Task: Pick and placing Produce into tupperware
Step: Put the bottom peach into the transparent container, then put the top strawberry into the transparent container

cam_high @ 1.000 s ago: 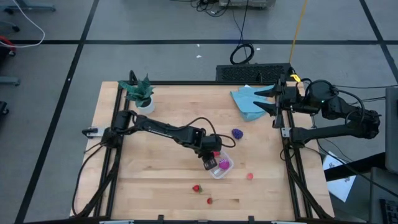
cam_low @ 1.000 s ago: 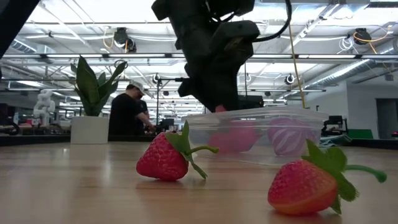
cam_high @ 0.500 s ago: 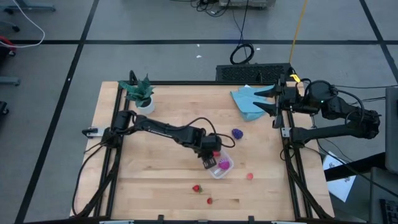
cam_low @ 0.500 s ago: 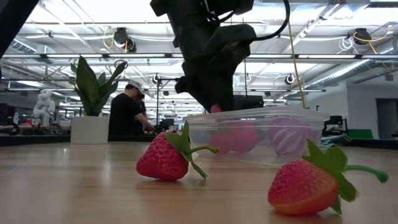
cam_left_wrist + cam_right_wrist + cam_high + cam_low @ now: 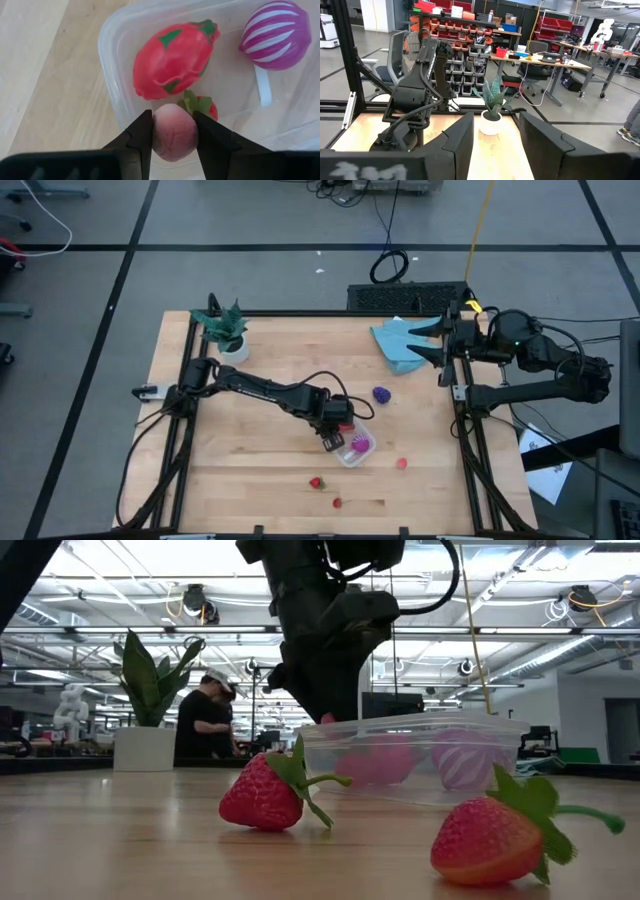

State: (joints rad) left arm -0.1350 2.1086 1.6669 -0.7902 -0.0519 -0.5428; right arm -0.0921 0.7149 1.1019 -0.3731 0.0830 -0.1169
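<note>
While the left claw [image 5: 171, 131] hangs over the near wall of the tub [image 5: 112, 60], it is clenched on a small pink fruit [image 5: 174, 134], which sits between its two fingers just above the rim. In the wrist view the tub already holds a red fruit with green scales [image 5: 172, 59], a purple striped one [image 5: 274, 34] and a small red berry with green leaves [image 5: 202, 106] tucked under the held fruit, so I judge the job roughly half done.

Left on the worktop [image 5: 250, 470] are a dark purple fruit [image 5: 381, 394] just beyond the tub, a pale red piece [image 5: 402, 463] to its right, and two strawberries [image 5: 316, 482] nearer the front edge, all loose and apart from one another. The held fruit still needs letting go; the berry beneath it may make it roll.

The right claw [image 5: 432, 340] waits at the far right side beside a blue cloth [image 5: 398, 345], its fingers apart and holding nothing. A potted plant [image 5: 226, 330] stands at the far left corner, well clear. Nothing blocks the way to the remaining fruit.
</note>
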